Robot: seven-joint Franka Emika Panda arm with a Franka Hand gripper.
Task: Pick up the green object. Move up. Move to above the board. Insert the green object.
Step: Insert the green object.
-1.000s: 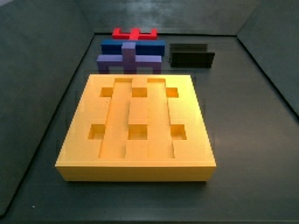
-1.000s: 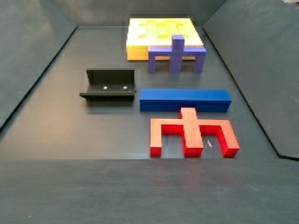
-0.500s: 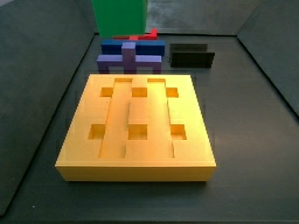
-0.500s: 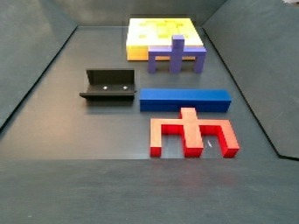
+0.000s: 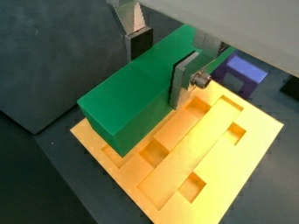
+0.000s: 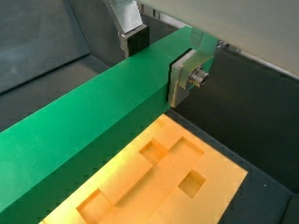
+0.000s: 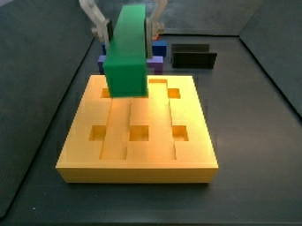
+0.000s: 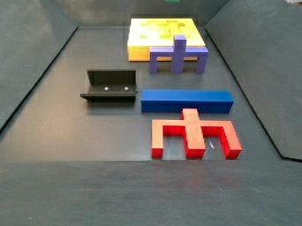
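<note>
The green object (image 7: 127, 51), a long flat bar, hangs tilted over the far end of the yellow-orange board (image 7: 137, 169), and its lower end covers the middle hole of the far row in that side view. My gripper (image 7: 124, 19) is shut on its middle part. In both wrist views the silver fingers (image 5: 184, 80) (image 6: 184, 75) press the bar's two long faces, with the green object (image 5: 138, 94) (image 6: 103, 127) stretching out over the board (image 5: 218, 138) (image 6: 166, 178) below it. The board (image 8: 160, 33) also lies at the far end of a side view, where only a sliver of the bar shows at the top edge.
Behind the board stand the purple block (image 7: 157, 64) (image 8: 179, 55) and the black fixture (image 7: 195, 56) (image 8: 109, 86). A blue block (image 8: 186, 101) and a red forked block (image 8: 195, 134) lie further on. Dark walls enclose the floor on both sides.
The green object, held in my gripper, came into a side view from above the far blocks and has moved forward and down over the board's far end.
</note>
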